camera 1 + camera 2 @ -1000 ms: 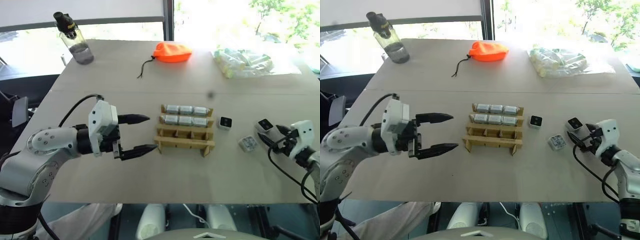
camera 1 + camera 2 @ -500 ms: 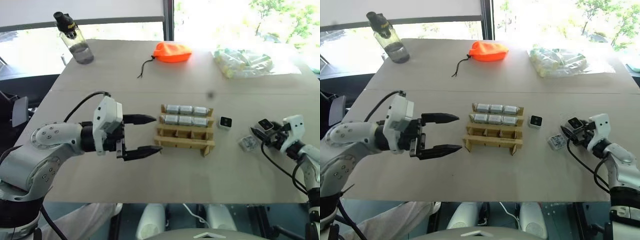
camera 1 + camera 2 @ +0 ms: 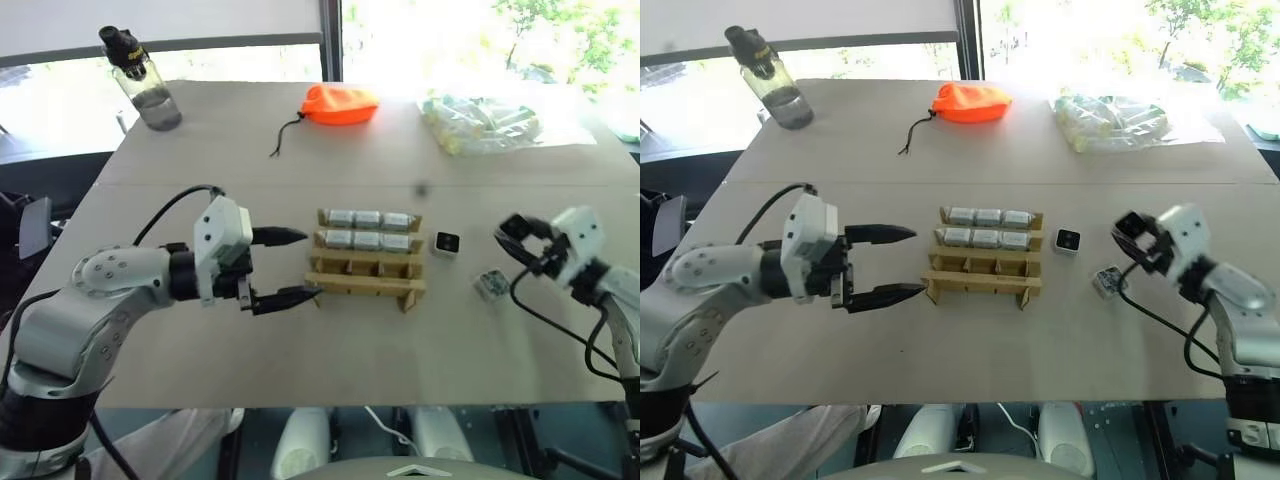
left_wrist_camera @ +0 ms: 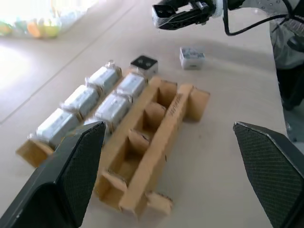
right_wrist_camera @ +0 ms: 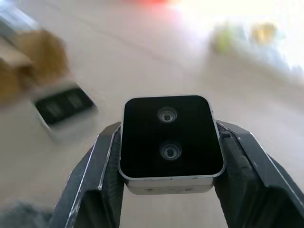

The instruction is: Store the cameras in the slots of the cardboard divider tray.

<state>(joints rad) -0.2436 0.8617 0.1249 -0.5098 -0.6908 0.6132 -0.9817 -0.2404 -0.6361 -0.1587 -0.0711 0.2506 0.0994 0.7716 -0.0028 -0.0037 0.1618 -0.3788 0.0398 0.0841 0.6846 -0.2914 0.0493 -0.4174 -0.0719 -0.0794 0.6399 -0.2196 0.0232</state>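
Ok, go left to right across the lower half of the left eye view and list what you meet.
Left tool → cardboard divider tray → camera lying lens-up → camera lying face-down → right tool holding a camera.

Tan cardboard tray (image 3: 366,284), orange pouch (image 3: 342,104) (black cord), white-grey cams (image 3: 447,242).

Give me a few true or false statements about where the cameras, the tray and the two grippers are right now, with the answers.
1. The right gripper is shut on a camera. True.
2. The cardboard divider tray's front row of slots is full. False: it is empty; the two back rows hold cameras.
3. The left gripper stands open beside the tray. True.
4. The orange pouch lies between the tray and the loose cameras. False: it lies at the far side of the table.
5. Two loose cameras lie on the table right of the tray. True.
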